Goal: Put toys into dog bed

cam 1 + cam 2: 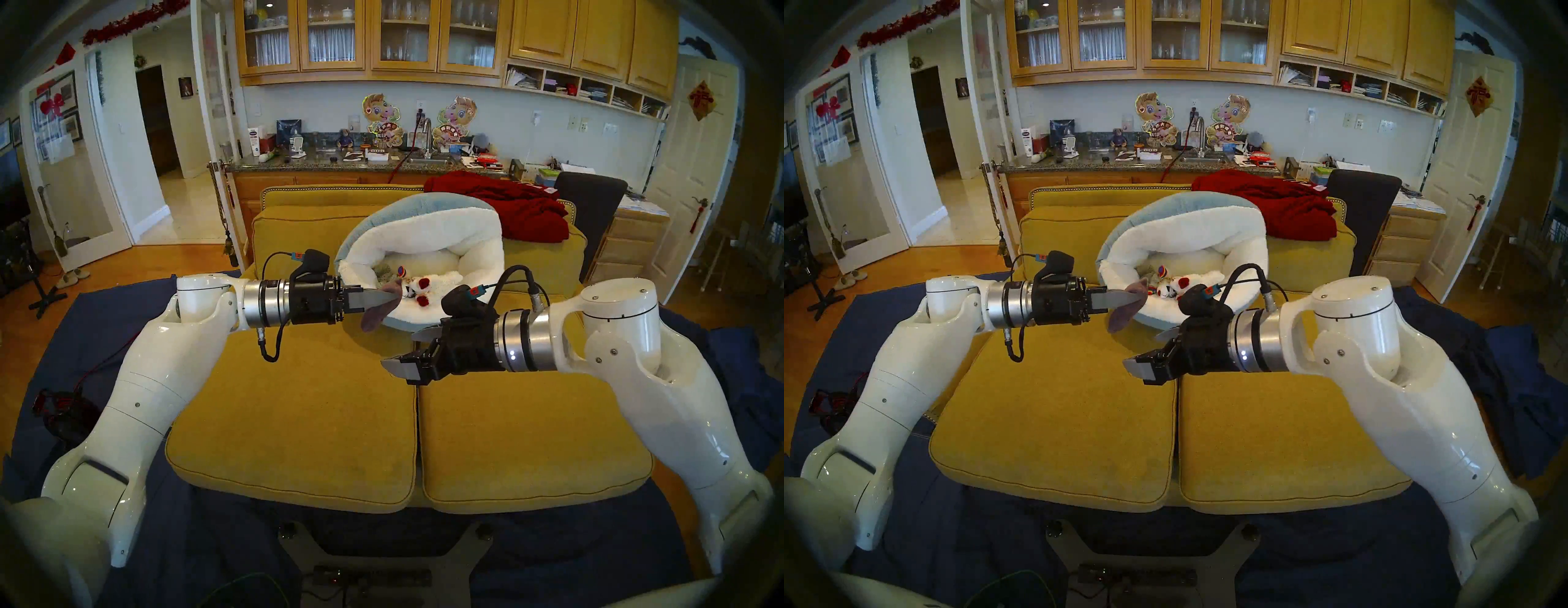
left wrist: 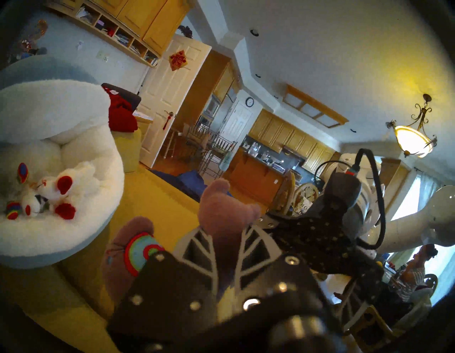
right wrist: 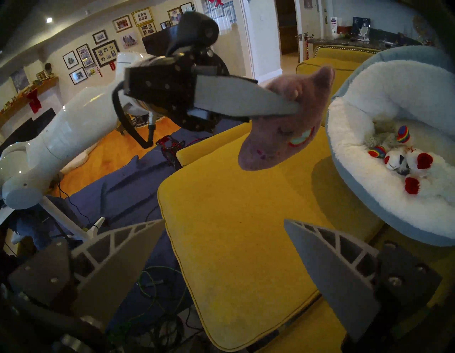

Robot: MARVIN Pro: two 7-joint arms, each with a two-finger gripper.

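Note:
My left gripper [image 1: 392, 299] is shut on a purple-grey plush toy [image 1: 376, 315], which hangs in the air just left of the dog bed's front rim. The plush [image 3: 283, 138] bears a small rainbow patch. The dog bed [image 1: 407, 204] is pale blue outside and white fleece inside, and leans on the sofa back. Inside it lies a white lamb with red feet [image 1: 428, 285]. A greyish-green plush [image 3: 379, 138] with rainbow feet lies behind it, half hidden. My right gripper [image 1: 403, 352] is open and empty above the sofa seat, in front of the bed.
Two mustard-yellow seat cushions [image 1: 297, 403] fill the foreground. A dark-red blanket [image 1: 522, 208] is draped over the sofa back at the right, with a dark chair [image 1: 589, 191] behind it. A navy sheet [image 1: 85, 318] covers the floor around the sofa.

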